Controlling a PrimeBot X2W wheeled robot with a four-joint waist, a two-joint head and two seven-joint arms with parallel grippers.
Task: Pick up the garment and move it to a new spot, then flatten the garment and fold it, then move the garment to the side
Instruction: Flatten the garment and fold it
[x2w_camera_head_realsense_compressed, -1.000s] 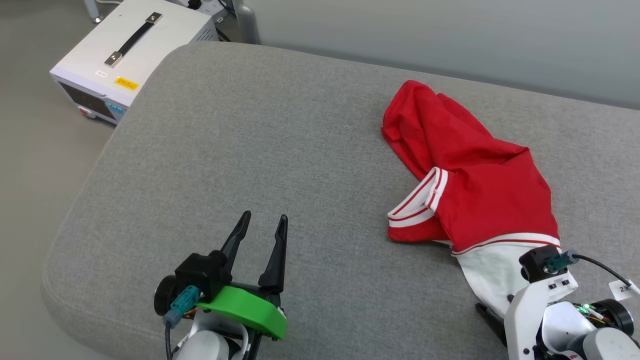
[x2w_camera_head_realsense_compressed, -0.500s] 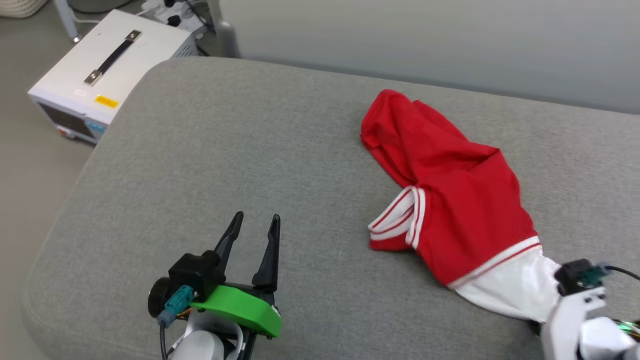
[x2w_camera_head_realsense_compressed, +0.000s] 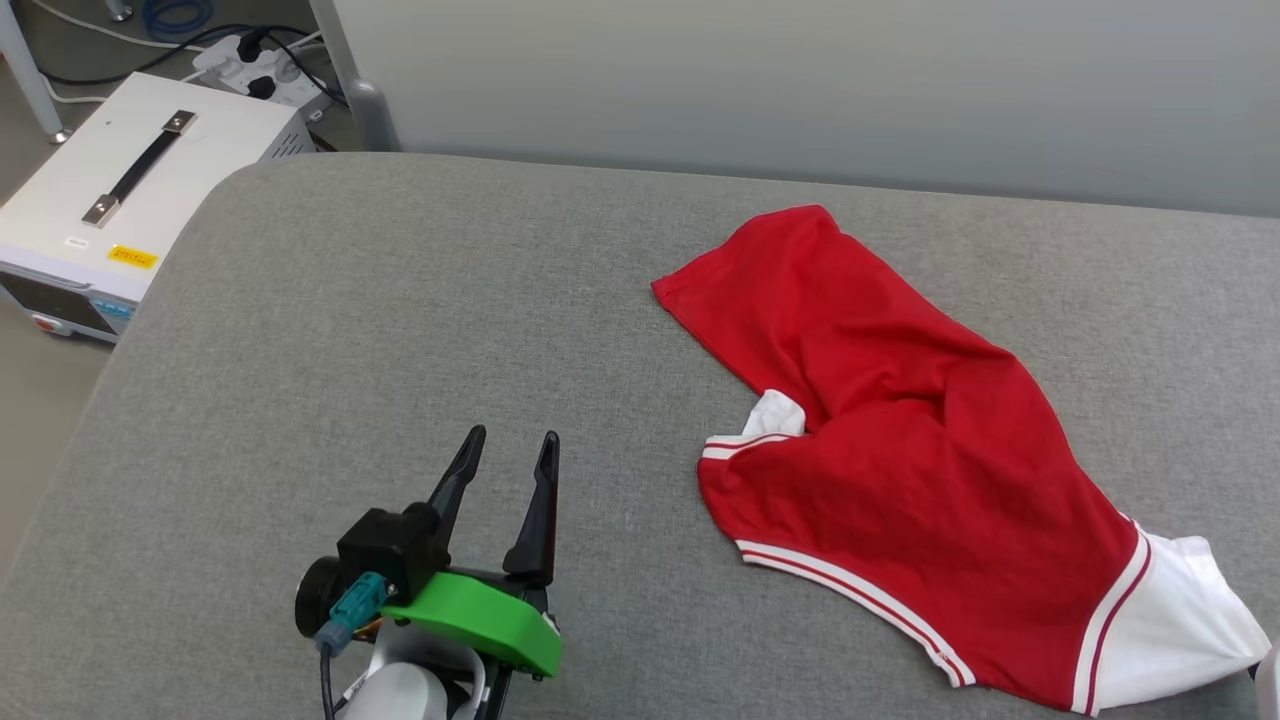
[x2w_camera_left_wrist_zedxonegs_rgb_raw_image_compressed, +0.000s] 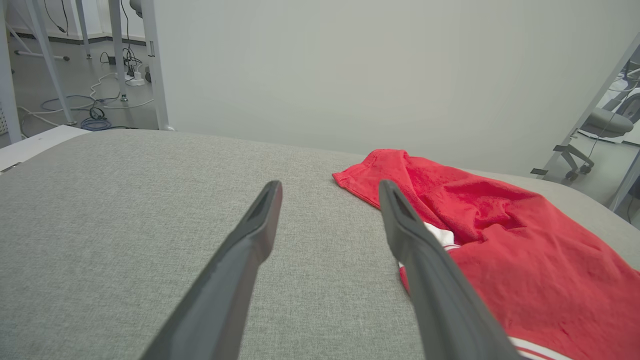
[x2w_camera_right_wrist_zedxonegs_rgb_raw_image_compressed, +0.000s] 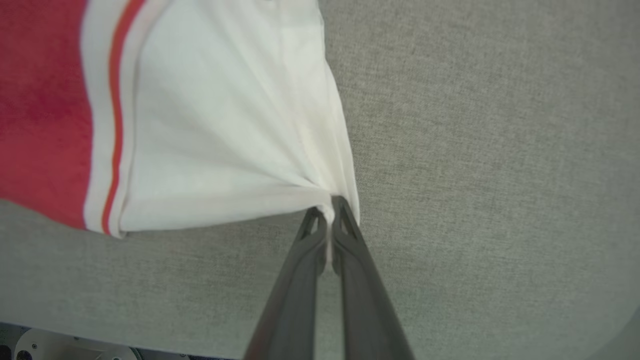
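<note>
The garment (x2w_camera_head_realsense_compressed: 900, 470) is a red jersey with a white sleeve and red-white striped trim, spread crumpled over the right half of the grey cushion (x2w_camera_head_realsense_compressed: 420, 330). Its red body also lies to the right of my left gripper's fingers in the left wrist view (x2w_camera_left_wrist_zedxonegs_rgb_raw_image_compressed: 505, 235). My right gripper (x2w_camera_right_wrist_zedxonegs_rgb_raw_image_compressed: 328, 207) is shut on the edge of the white sleeve (x2w_camera_right_wrist_zedxonegs_rgb_raw_image_compressed: 225, 130), which fans out taut from the fingertips. My left gripper (x2w_camera_head_realsense_compressed: 508, 448) hovers open over bare cushion, well left of the garment, with nothing between its fingers (x2w_camera_left_wrist_zedxonegs_rgb_raw_image_compressed: 260, 220).
A white instrument box (x2w_camera_head_realsense_compressed: 110, 210) with a black handle stands on the floor off the cushion's far left corner, cables and a power strip (x2w_camera_head_realsense_compressed: 250, 70) behind it. A pale wall (x2w_camera_head_realsense_compressed: 800, 90) runs along the cushion's far edge. Table legs (x2w_camera_left_wrist_zedxonegs_rgb_raw_image_compressed: 117, 50) stand further back.
The head camera has swung, shifting the whole picture. My right gripper has shut on the white sleeve and drawn it toward the near right; the bunched garment has stretched out flatter. The left gripper stays open.
</note>
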